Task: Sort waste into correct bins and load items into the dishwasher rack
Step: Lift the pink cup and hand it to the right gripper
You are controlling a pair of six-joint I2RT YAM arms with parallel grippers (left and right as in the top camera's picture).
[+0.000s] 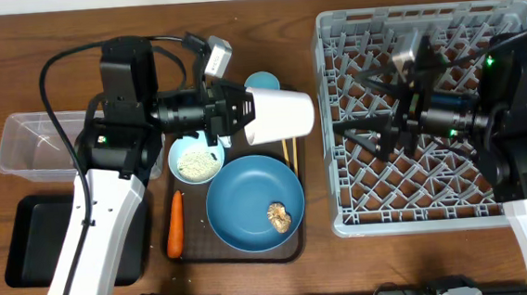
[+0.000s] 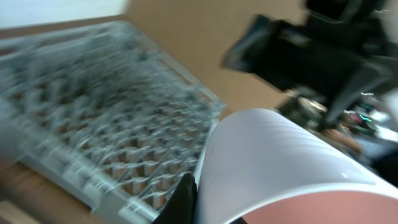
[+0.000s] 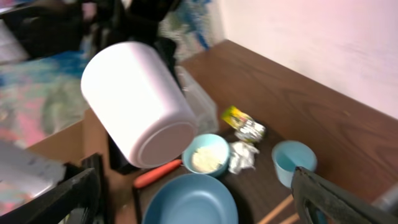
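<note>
Handover seems the reason for this pose: the left gripper clenches the white cup by its rim, tipped sideways, base toward the rack (mid-air, just short of it), while the right gripper hangs above the rack, jaws spread and empty

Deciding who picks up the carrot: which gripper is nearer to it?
Left. The left gripper, holding the white cup, is up-right of the carrot; the right gripper sits over the dishwasher rack.
</note>
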